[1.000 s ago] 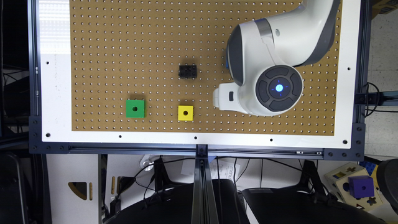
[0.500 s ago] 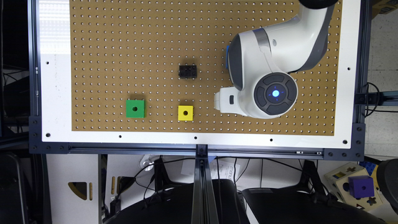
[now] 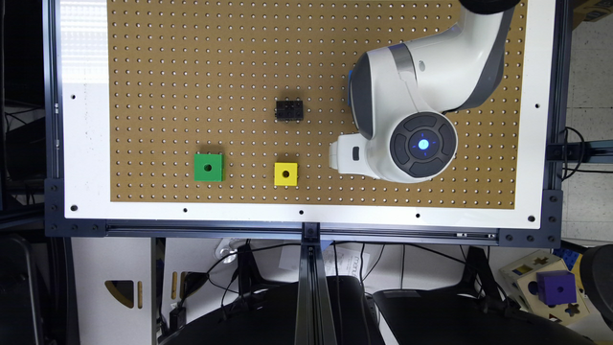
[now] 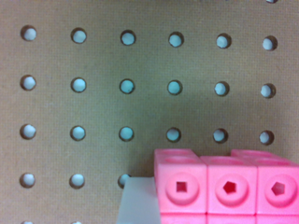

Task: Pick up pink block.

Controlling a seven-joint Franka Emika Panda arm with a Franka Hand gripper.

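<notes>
covering part of the brown pegboard [image 3: 191,72] in the exterior view, the white arm [image 3: 431,62] bends down toward that view's right, its wrist cap lit blue, and the gripper [image 3: 342,158] shows as a white part beside it. close up in the wrist view, the pink block [image 4: 224,186] lies on the pegboard, cut off at the frame edge, against a pale blurred piece. whether the claw is spread or pinching cannot be told.

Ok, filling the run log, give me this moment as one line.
phase: cannot tell | end effector: low over pegboard | pink block: close in wrist view | grasp: cannot tell
</notes>
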